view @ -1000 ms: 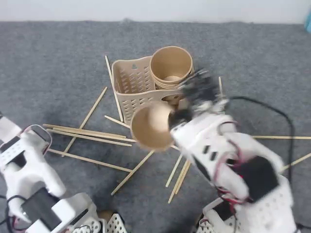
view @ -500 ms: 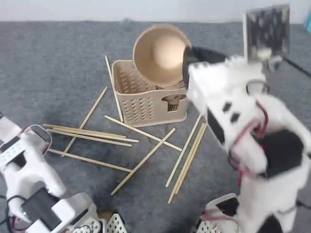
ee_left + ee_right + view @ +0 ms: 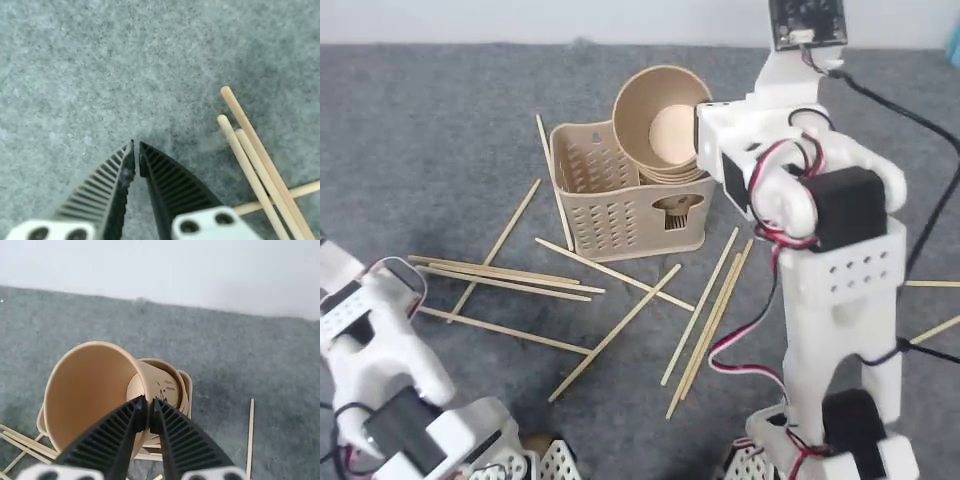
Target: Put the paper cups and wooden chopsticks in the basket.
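Right wrist view: gripper (image 3: 148, 406) clamps cup (image 3: 85, 390) above basket (image 3: 187, 387).

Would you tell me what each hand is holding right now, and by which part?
The right hand pinches a paper cup by its rim; the left hand, shut, holds nothing.

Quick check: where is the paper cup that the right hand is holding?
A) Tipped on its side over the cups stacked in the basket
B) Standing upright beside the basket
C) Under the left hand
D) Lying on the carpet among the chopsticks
A: the right hand is shut on the wall of the paper cup, which is tipped sideways over the stacked cups in the basket.
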Controlling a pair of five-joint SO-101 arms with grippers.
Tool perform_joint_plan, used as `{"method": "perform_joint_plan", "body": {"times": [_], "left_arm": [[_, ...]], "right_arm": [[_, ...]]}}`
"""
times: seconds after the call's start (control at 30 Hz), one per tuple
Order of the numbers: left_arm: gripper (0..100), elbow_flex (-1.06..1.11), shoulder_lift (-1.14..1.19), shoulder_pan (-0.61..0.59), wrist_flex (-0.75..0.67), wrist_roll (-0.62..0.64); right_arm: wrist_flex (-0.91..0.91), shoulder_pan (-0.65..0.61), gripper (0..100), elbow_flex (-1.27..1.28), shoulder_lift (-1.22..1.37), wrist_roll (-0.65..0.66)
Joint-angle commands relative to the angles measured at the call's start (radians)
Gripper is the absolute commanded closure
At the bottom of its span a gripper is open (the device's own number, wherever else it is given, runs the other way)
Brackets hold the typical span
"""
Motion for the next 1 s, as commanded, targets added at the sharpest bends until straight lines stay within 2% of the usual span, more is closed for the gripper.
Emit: {"method": "perform_joint_plan", "body": {"times": [0.0,0.13,0.2,0.43,0.57,0.77,0.87,0.97], "left_arm": [[99,-0.042,-0.005,-0.006,0.002,0.005],[99,-0.042,-0.005,-0.006,0.002,0.005],[99,-0.042,-0.005,-0.006,0.002,0.005],[99,-0.042,-0.005,-0.006,0.002,0.005],[99,-0.042,-0.005,-0.006,0.002,0.005],[99,-0.042,-0.005,-0.002,0.002,0.003],[99,-0.041,-0.005,-0.002,0.002,0.003],[99,-0.041,-0.005,-0.003,0.002,0.003]], "right_arm": [[-0.001,0.008,93.7,-0.049,0.013,0.029],[-0.001,0.03,76.8,-0.049,0.019,-0.005],[0.004,0.054,74.5,-0.063,0.007,-0.005],[0.082,0.18,78.3,-0.152,-0.105,0.006],[0.156,0.305,80.6,-0.15,-0.101,0.107],[0.266,0.456,86.8,-0.15,0.096,0.187],[0.265,0.53,87.2,-0.133,0.236,0.195],[0.213,0.55,87.2,-0.091,0.404,0.195]]}}
